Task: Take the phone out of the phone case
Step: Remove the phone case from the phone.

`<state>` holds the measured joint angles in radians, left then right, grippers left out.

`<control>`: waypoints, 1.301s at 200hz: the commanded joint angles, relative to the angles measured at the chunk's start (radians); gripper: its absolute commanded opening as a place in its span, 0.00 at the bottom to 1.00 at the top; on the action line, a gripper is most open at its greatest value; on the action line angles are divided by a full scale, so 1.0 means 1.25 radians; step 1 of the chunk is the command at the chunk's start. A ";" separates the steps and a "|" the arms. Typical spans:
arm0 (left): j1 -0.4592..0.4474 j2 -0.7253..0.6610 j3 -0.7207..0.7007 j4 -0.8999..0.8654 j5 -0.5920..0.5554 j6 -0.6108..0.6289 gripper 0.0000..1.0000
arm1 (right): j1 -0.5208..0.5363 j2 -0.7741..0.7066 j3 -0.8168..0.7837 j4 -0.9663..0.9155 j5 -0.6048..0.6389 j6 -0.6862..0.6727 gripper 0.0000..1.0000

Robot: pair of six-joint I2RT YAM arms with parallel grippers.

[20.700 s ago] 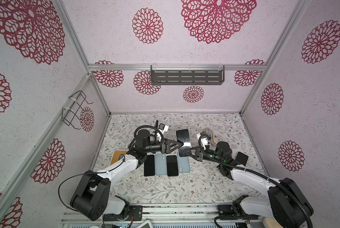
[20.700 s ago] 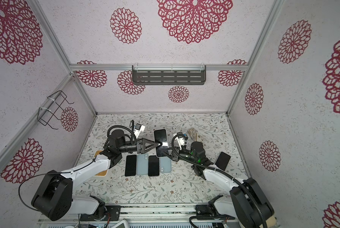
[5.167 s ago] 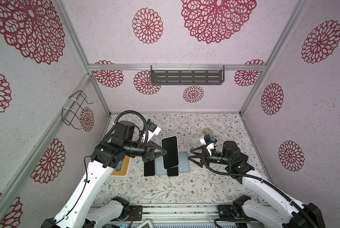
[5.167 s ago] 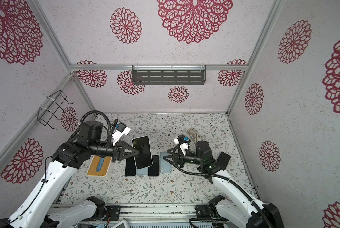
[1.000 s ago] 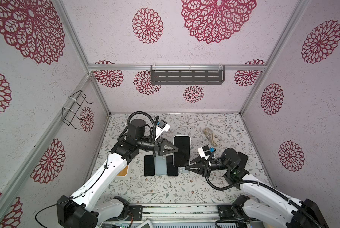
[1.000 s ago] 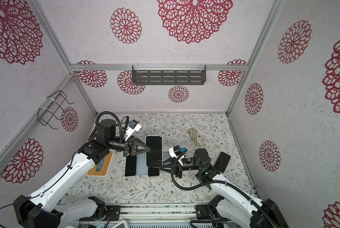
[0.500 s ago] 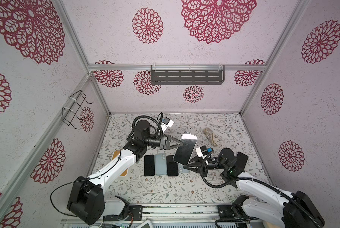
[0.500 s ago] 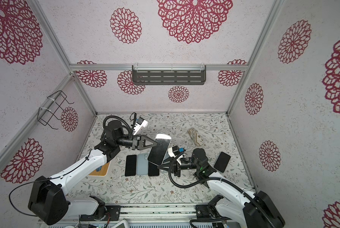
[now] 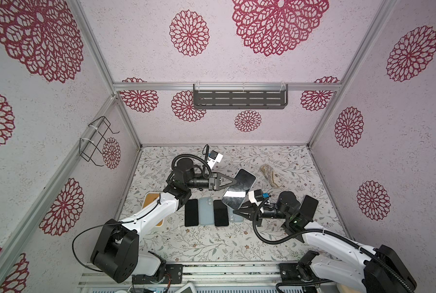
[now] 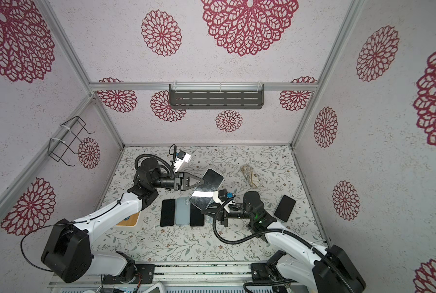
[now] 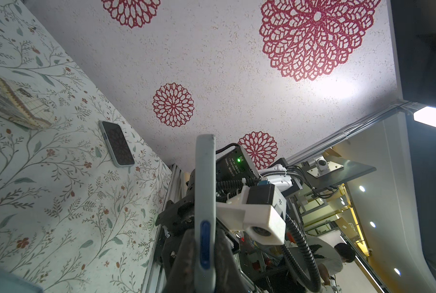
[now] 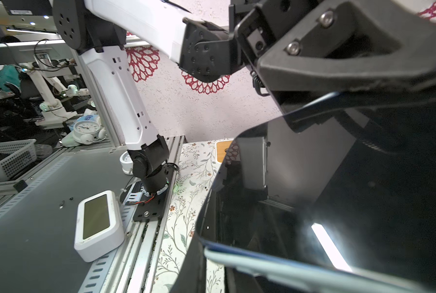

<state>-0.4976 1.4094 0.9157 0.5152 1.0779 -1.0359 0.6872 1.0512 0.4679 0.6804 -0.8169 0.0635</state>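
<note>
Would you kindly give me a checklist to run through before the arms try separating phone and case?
1. Left pincer shut on the cased phone, side edge: ok.
2. Right pincer shut at its lower end: ok.
3. Cased phone held off the table: ok.
4. Case lip already peeled free: cannot tell.
5. Right pincer gripping case only: cannot tell.

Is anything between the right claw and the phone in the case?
Nothing visible. The left gripper holds the black phone in its pale blue case in the air; the right gripper is right at its near end.
</note>
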 commanded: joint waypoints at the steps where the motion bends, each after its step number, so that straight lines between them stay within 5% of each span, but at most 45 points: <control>1: -0.025 -0.010 -0.028 0.036 0.000 -0.035 0.00 | -0.007 -0.051 0.011 0.156 0.203 0.030 0.11; 21: -0.006 -0.043 -0.048 0.063 -0.020 -0.050 0.00 | -0.007 -0.085 -0.017 0.137 0.289 0.099 0.24; 66: 0.035 -0.117 -0.087 0.109 -0.076 -0.094 0.00 | -0.012 -0.189 -0.074 0.036 0.431 0.218 0.37; 104: 0.044 -0.155 -0.116 0.131 -0.158 -0.118 0.00 | -0.009 -0.257 -0.133 0.083 0.357 0.333 0.46; 167: 0.040 -0.134 -0.152 0.254 -0.225 -0.189 0.00 | 0.014 -0.151 -0.130 0.232 0.268 0.547 0.51; 260: 0.010 -0.103 -0.146 0.290 -0.236 -0.199 0.00 | 0.032 0.005 -0.102 0.419 0.242 0.625 0.52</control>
<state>-0.4751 1.2816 0.7197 0.7971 0.7948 -1.2858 0.7193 1.0470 0.2939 1.0595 -0.4942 0.7998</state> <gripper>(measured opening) 0.128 0.516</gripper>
